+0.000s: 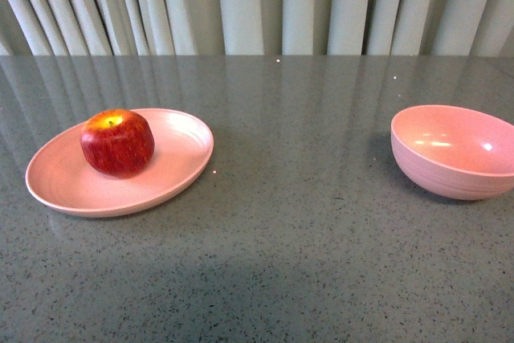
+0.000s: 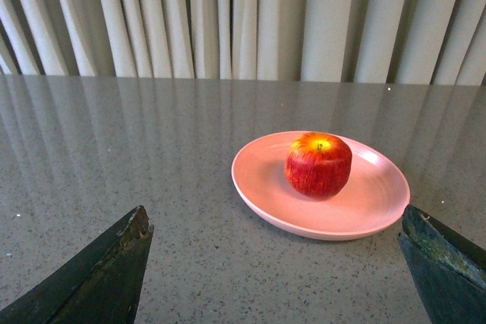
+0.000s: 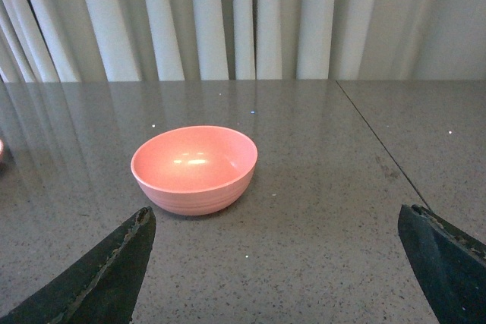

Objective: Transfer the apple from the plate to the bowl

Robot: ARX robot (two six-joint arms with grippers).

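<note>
The red apple (image 1: 117,144) sits upright on the pale-pink plate (image 1: 173,168), slightly behind the plate's middle, its yellow stem dimple facing up. The empty pink bowl (image 1: 450,182) stands well apart from the plate, off to the plate's right on the grey speckled tabletop (image 1: 297,238). The left tool (image 2: 275,218) hangs short of the plate, fingers spread wide and holding nothing. The right tool (image 3: 275,214), far from the plate, faces the bowl, likewise spread and holding nothing.
</note>
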